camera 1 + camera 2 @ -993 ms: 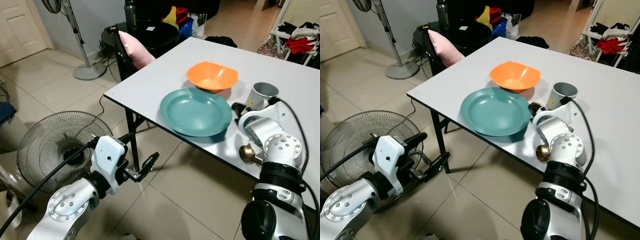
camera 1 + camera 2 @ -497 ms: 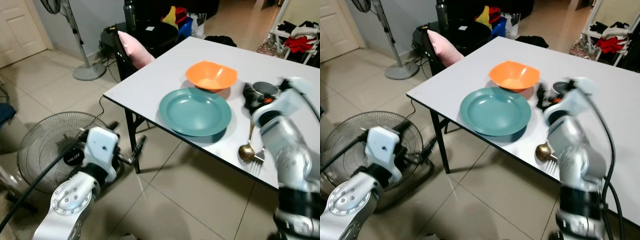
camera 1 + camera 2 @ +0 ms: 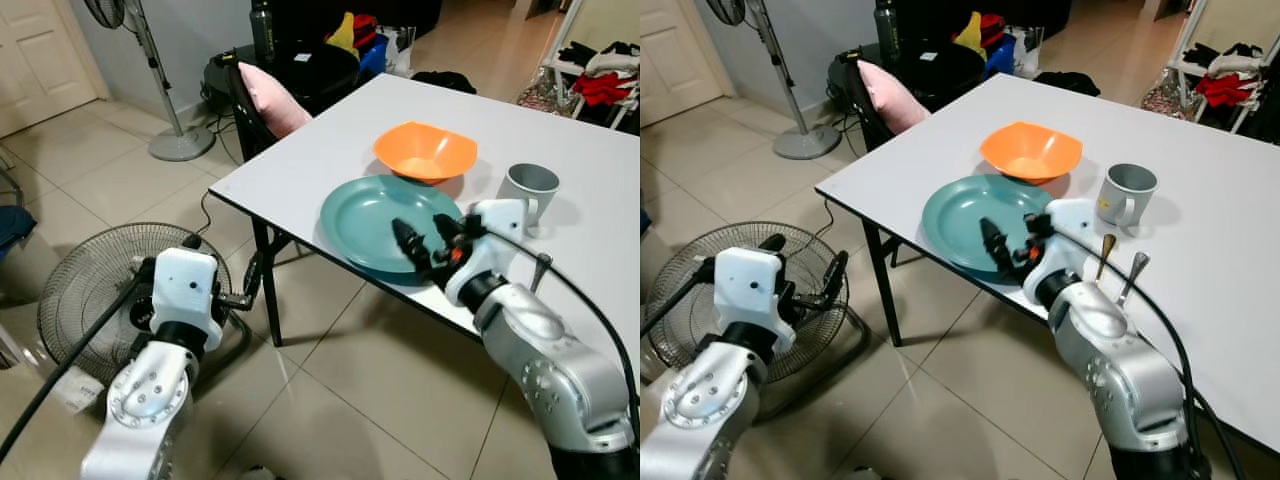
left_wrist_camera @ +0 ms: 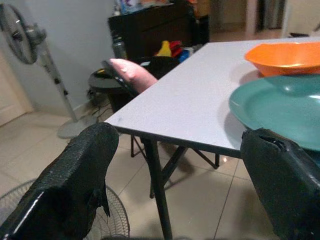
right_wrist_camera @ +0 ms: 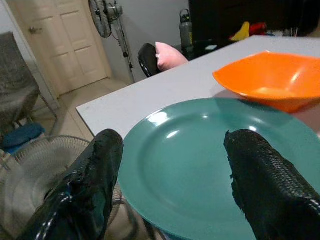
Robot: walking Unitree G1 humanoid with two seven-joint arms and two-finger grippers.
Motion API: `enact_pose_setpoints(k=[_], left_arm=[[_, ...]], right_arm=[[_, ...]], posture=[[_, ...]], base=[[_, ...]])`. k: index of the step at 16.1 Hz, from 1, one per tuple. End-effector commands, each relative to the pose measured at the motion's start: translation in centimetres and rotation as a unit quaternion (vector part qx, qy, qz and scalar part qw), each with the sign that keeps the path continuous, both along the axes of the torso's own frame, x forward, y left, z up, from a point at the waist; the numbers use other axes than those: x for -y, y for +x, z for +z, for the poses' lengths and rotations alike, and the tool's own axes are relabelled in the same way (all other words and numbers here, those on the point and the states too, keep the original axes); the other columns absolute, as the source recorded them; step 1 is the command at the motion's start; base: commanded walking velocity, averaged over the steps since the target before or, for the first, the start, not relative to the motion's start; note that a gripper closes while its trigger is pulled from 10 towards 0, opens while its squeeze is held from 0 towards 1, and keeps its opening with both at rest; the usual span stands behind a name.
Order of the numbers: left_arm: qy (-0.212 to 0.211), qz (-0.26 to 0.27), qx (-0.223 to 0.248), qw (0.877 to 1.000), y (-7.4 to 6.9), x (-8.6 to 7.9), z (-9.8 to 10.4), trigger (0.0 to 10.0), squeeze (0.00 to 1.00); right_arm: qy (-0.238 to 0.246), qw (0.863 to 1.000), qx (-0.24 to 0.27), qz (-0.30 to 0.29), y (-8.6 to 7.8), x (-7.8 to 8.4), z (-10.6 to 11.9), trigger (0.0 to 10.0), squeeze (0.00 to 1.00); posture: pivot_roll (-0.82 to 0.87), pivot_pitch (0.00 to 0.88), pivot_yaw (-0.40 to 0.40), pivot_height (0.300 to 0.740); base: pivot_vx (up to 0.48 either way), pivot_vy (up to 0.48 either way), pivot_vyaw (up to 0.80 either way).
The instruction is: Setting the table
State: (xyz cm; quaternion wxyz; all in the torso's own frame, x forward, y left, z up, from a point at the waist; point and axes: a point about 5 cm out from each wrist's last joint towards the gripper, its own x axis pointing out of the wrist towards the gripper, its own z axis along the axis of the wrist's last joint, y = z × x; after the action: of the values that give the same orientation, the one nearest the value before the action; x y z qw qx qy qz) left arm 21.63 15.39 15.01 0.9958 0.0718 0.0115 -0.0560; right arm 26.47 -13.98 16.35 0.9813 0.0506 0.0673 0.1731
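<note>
A tiled room holds a white table [image 3: 330, 140], with a floor fan [image 3: 90, 290] lying low to the robot's left, a standing fan [image 3: 150, 75] and a cream door [image 3: 40, 50] beyond, and a dark chair bearing a pink cushion [image 3: 272, 97] at the table's far corner.

On the table near its front edge sits a round teal plate [image 3: 375, 215]. Just behind it is an orange bowl [image 3: 424, 152], and to their right a grey mug [image 3: 528, 188]. A spoon [image 3: 1106, 255] and a fork [image 3: 1134, 275] lie side by side right of the plate, their long axes running away from the robot.

The right gripper [image 3: 420, 243] hovers over the plate's near rim with its two fingers spread wide and nothing held between them; the plate lies directly ahead of it. This arm is much the nearer to the tableware.

The left gripper [image 3: 240, 290] hangs above table height off the table's left corner, fingers also wide apart and empty.
</note>
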Motion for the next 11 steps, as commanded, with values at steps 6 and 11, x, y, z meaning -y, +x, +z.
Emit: enact_pose_setpoints(k=[6, 11], left_arm=[[0.014, 0.034, -0.017, 0.999, -1.6, -0.3, -1.3, 10.0, 0.0], [0.01, 0.033, -0.009, 0.999, -1.3, 0.0, -1.2, 10.0, 0.0]], right_arm=[[-0.054, 0.998, -0.008, -0.035, -1.9, 1.3, -2.2, 10.0, 0.0], [-0.059, 0.996, 0.012, -0.069, -2.1, 1.6, -2.7, 10.0, 0.0]], posture=[[-0.06, 0.0, 0.063, 0.74], [-0.05, 0.0, 0.061, 0.74]], base=[[0.0, 0.0, 0.0], [0.0, 0.0, 0.0]])
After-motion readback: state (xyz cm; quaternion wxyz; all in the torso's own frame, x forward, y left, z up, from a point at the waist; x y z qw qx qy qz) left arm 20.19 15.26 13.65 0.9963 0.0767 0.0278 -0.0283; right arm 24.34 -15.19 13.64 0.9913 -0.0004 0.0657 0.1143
